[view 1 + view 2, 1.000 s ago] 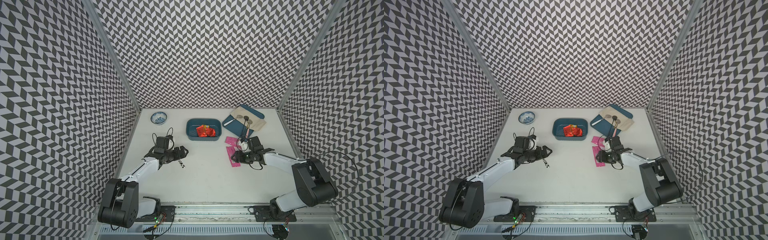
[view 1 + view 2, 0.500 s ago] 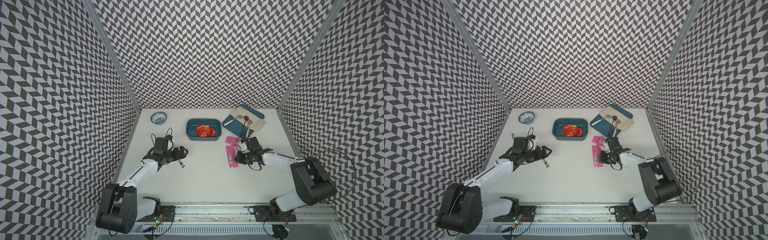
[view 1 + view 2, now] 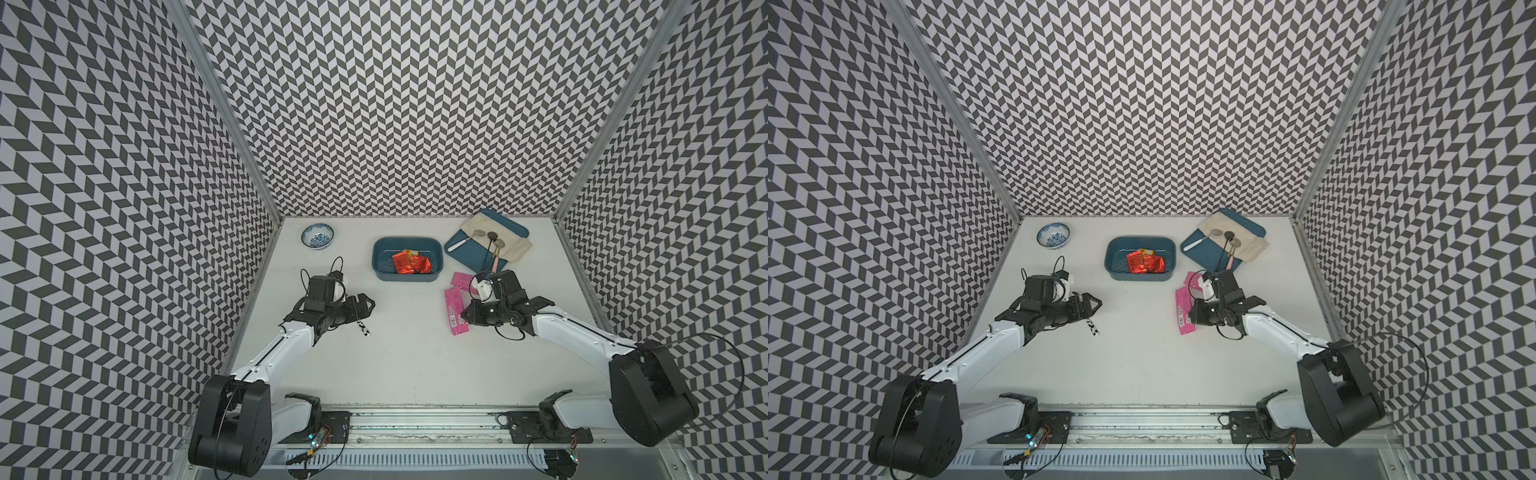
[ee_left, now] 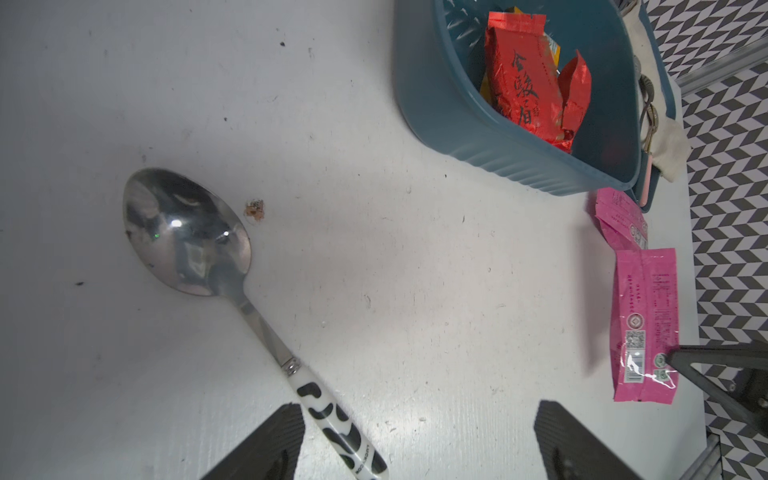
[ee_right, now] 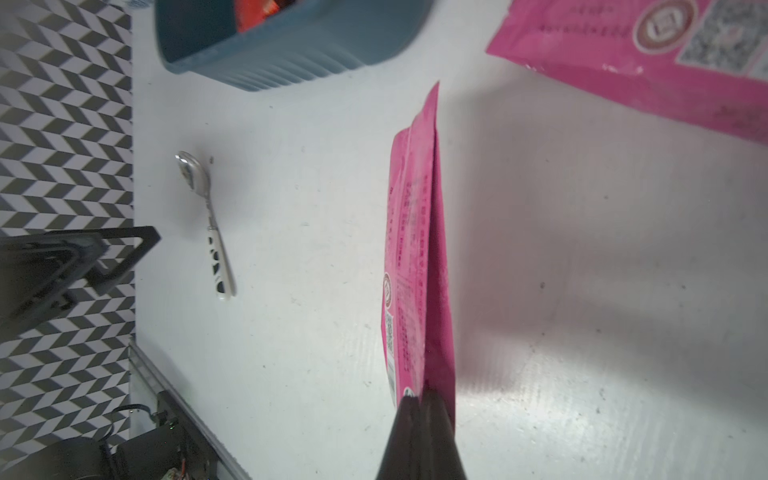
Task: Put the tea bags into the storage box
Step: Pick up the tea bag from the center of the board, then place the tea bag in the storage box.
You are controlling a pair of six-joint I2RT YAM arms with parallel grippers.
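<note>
Spread a second ago, right end effector (image 5: pixel 420 402) now pinches the pink tea bag (image 5: pixel 415 257) — left end effector (image 4: pixel 417 415) stays spread.

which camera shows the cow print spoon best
The left wrist view: the spoon lies close and sharp, its bowl whole and nearly all the black-and-white handle in frame. The right wrist view shows the spoon whole but small. In both top views only the handle end shows, the rest hidden under the left gripper.

White table (image 3: pixel 415 365) bears bowl (image 3: pixel 317 236), storage box (image 3: pixel 377 259), tray (image 3: pixel 469 254), spoon (image 3: pixel 364 328), pink sachet (image 3: pixel 460 279).
</note>
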